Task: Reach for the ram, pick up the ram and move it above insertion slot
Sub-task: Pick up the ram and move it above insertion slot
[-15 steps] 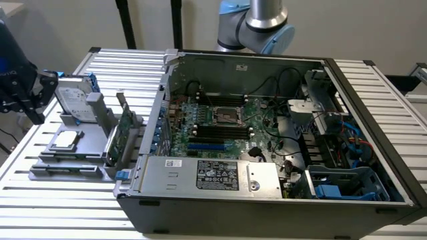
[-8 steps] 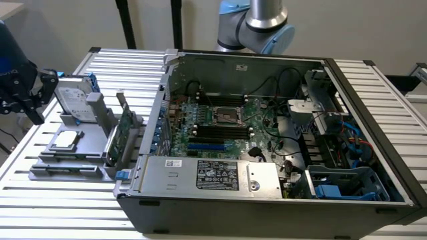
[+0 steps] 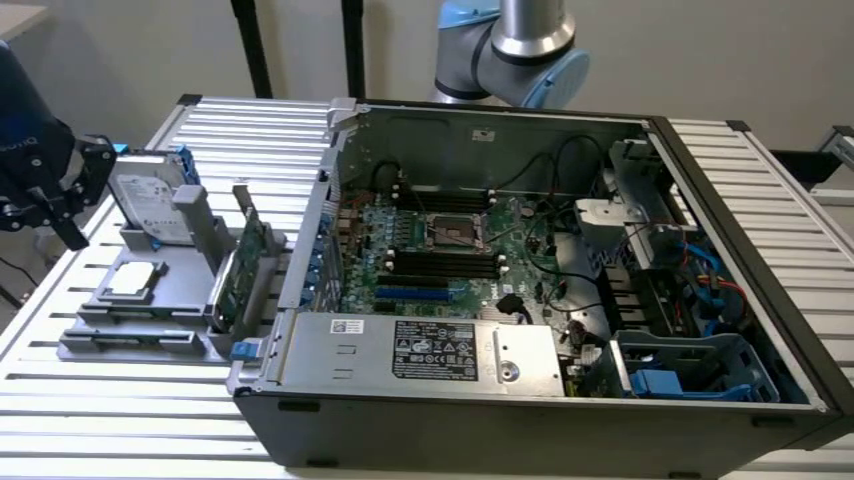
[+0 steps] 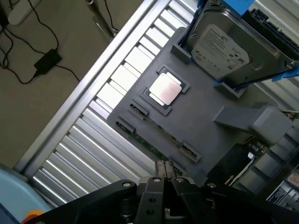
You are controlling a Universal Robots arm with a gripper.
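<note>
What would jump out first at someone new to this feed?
The open computer case dominates the middle of the exterior view, its motherboard exposed. On the exterior view's left, a grey fixture holds a silver hard drive, a processor chip and a green expansion card. In the wrist view the shut pincer hovers at the fixture's edge, right by the thin green ram.

Rear wall: plain, pale grey, evenly lit. Two black upright posts stand in front of it. Work table: ribbed aluminium slats with bright reflections and a rail along the edge. Floor: dull brown-grey, matt. Black cables and a black power adapter lie on it, near the table's edge.
</note>
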